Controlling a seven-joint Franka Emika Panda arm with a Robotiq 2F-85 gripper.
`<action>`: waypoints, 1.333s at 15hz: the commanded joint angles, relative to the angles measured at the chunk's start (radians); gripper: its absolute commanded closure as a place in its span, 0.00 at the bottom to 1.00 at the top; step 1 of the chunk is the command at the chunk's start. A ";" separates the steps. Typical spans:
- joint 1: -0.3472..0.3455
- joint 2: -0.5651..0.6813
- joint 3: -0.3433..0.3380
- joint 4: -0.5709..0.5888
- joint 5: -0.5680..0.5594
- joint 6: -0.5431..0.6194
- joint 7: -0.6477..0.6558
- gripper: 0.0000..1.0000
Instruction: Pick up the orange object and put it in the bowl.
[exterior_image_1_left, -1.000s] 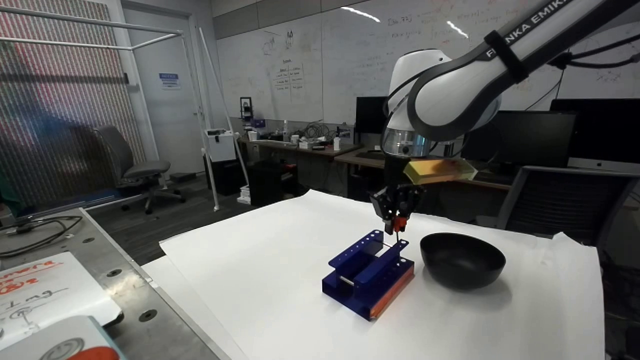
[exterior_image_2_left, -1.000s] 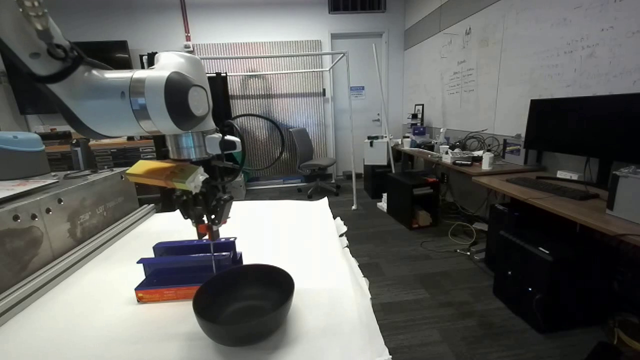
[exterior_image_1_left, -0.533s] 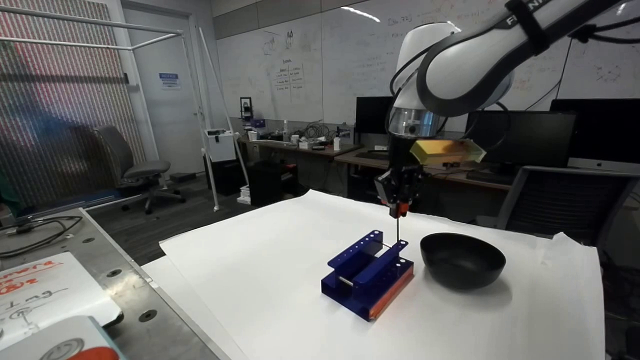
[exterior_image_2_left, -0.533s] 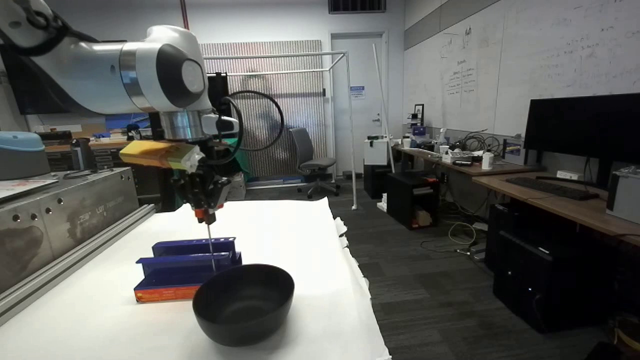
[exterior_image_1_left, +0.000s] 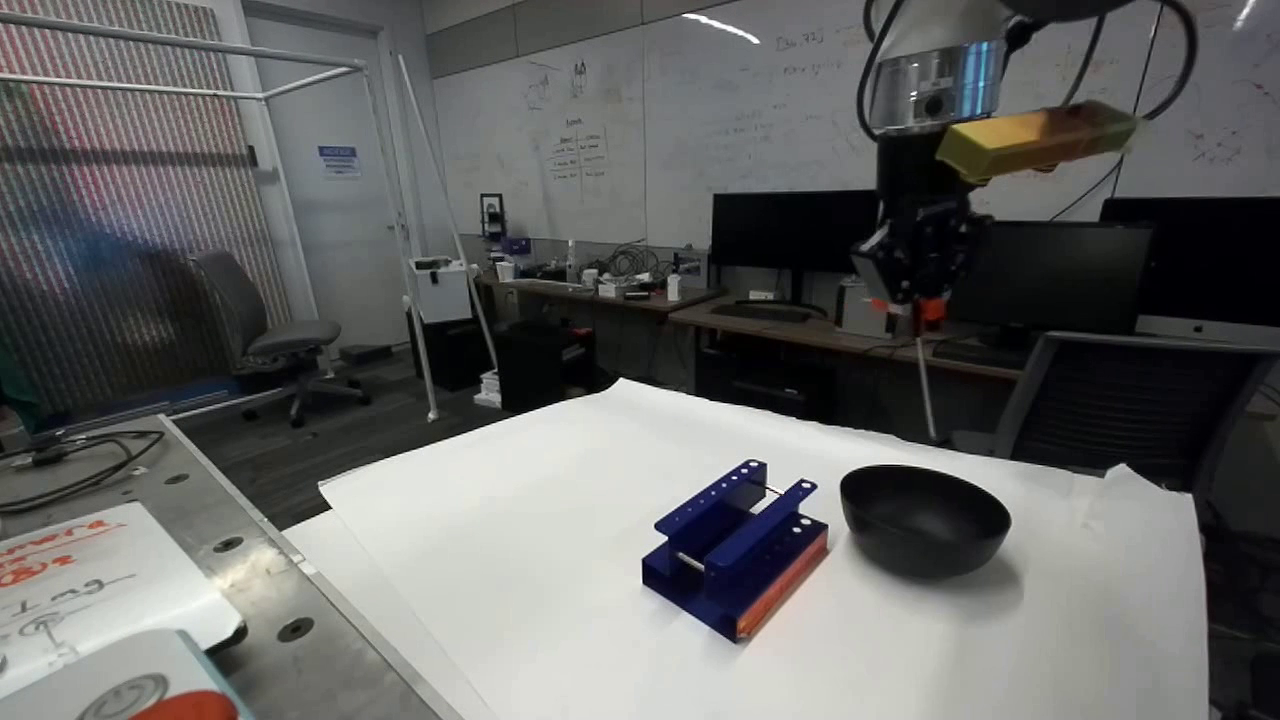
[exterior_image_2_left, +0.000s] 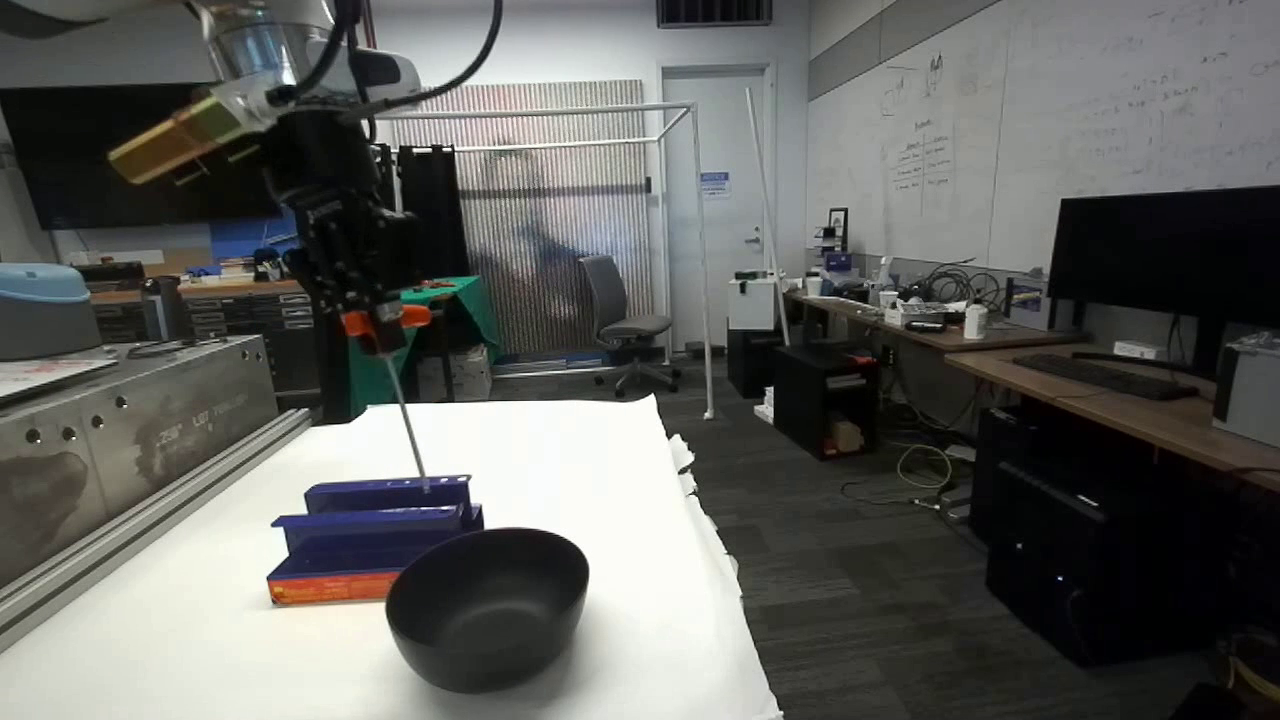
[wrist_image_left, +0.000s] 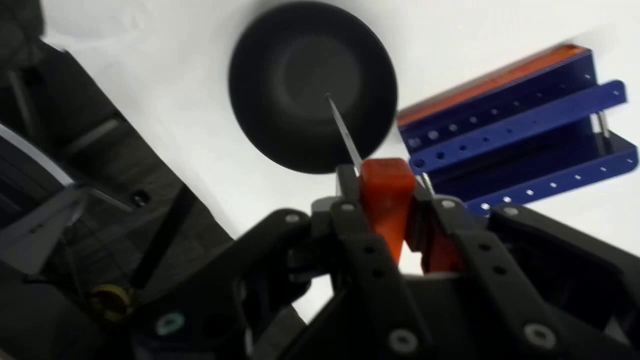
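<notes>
My gripper (exterior_image_1_left: 908, 300) is shut on the orange object (exterior_image_1_left: 932, 309) and holds it in the air, well above the table. The orange object has an orange-red head and a long thin metal shaft that hangs down, slightly tilted. In the wrist view, its head (wrist_image_left: 387, 192) sits between the fingertips and its shaft tip appears over the inside of the black bowl (wrist_image_left: 270, 132). The bowl also shows in both exterior views (exterior_image_1_left: 925, 545) (exterior_image_2_left: 490, 640), on the table and apart from the shaft tip. In an exterior view the gripper (exterior_image_2_left: 376, 325) is high above the table.
A blue rack block (exterior_image_1_left: 735, 560) with a red base edge stands beside the bowl on the white paper-covered table (exterior_image_1_left: 540, 560). A metal bench (exterior_image_2_left: 150, 420) runs along one side of the table. A chair (exterior_image_1_left: 1140, 410) and monitors stand behind the table.
My gripper has risen and carried the orange object upward. Its shaft has come out of the blue block. In an exterior view it has moved sideways toward the bowl and tilted.
</notes>
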 joint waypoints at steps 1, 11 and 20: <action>-0.036 0.021 0.013 -0.028 -0.040 -0.106 0.077 0.90; -0.028 0.247 -0.017 -0.061 -0.027 0.180 0.129 0.91; -0.023 0.422 -0.060 -0.027 0.017 0.154 0.171 0.24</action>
